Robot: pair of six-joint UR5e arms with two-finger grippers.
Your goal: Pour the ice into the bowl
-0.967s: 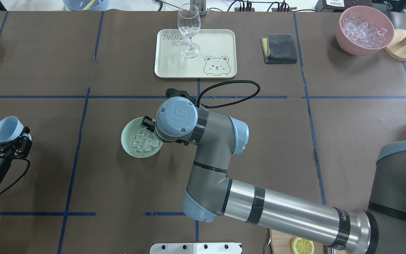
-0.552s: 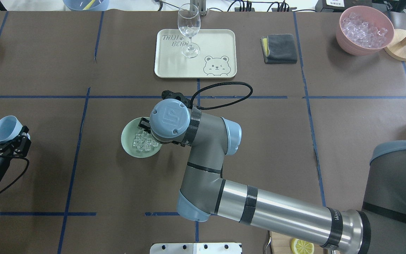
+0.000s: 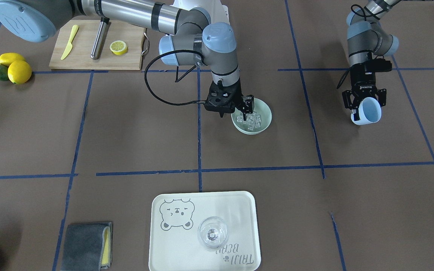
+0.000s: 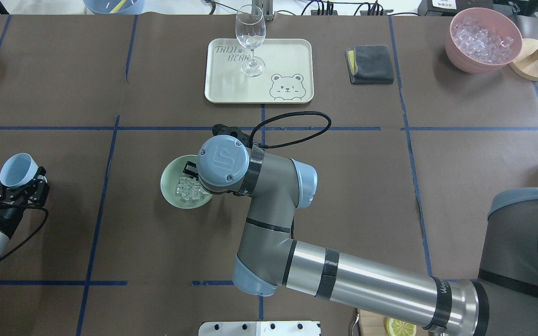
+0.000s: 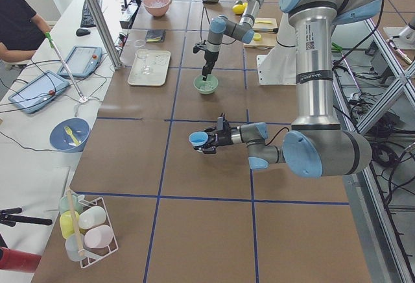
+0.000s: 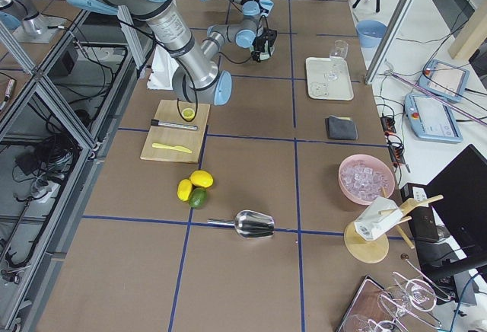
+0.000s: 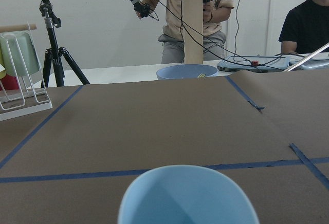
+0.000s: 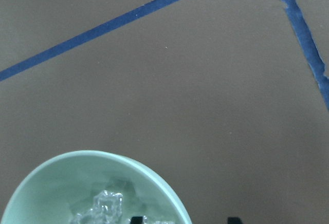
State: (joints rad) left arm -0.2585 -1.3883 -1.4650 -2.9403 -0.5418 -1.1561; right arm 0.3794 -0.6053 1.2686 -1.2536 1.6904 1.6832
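- Left gripper (image 4: 17,190), far left, is clenched on a pale blue plastic cup (image 4: 18,170) that looks empty, well apart from the bowl.
- Round mint-green matte bowl (image 4: 168,184), table centre, holds the small clear ice cubes (image 4: 187,190).
- Right gripper (image 3: 234,113) is nearer: jaws spread, straddling the bowl's right rim.

Silver-grey arms (image 4: 367,284), blue caps (image 4: 222,161), black cables (image 4: 306,112)

place: robotics lab | signs: taped-grid table (image 4: 484,186) — operators (image 7: 169,13), tablets (image 5: 83,69), tripod (image 7: 53,49)

A wine glass (image 4: 250,39) stands on the bear tray (image 4: 292,53), grey cloth (image 4: 370,64) nearby
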